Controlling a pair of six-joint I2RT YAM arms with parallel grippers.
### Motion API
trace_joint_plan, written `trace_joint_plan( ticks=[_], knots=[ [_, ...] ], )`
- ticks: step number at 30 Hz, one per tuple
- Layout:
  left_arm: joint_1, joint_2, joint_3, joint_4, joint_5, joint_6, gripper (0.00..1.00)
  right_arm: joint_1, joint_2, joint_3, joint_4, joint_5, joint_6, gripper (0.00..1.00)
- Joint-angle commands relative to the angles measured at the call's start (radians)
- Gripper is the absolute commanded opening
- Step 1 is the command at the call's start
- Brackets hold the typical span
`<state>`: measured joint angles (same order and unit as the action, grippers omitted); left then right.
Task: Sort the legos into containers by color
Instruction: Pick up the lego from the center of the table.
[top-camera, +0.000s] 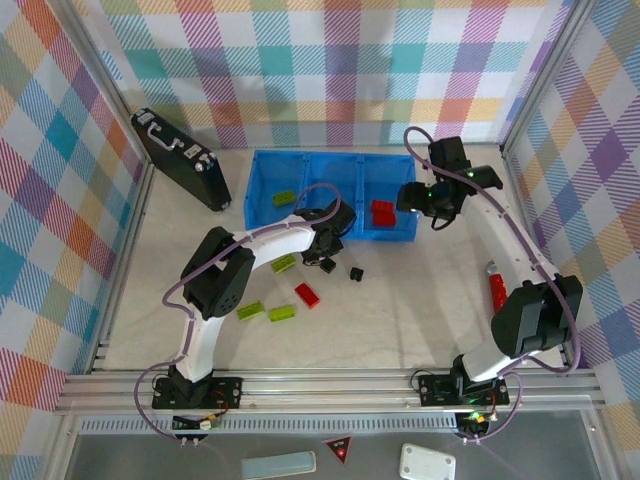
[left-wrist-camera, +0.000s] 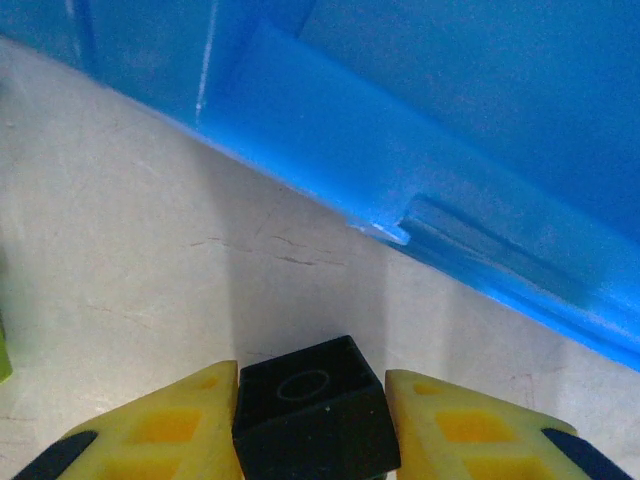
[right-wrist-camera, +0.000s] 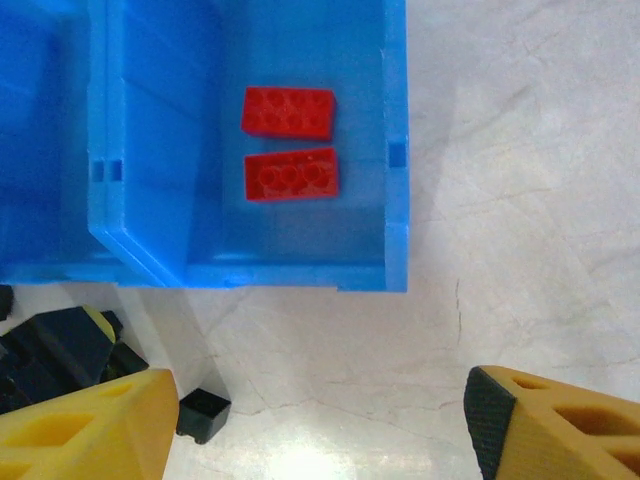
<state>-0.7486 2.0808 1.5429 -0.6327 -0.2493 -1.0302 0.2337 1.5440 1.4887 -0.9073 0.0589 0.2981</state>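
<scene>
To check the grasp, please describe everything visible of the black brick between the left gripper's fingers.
The black brick is small, cube-like plastic with one round tube in its hollow underside. It is upside down, clamped on two sides by the left gripper's yellow fingers, over the table, near the blue tray's outer wall but apart from it. Whether it touches the table is unclear.

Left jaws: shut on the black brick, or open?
Shut on it. In the left wrist view the jaws sit flush against both sides of the black brick.
</scene>
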Motion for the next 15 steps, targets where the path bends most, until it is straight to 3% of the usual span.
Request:
trace_joint_plan(
  ticks=[1,15],
  knots=[
    [-0.003,-0.085,-0.016,-0.035,-0.031,0.044,0.35,-0.007,-0.044,-0.052,-0.024,-0.01,-0.006,0.77],
    [-0.003,-0.13,0.133,-0.092,0.056,0.363,0.32,-0.005,-0.15,-0.2,-0.06,0.021,0.031,0.76]
  ],
)
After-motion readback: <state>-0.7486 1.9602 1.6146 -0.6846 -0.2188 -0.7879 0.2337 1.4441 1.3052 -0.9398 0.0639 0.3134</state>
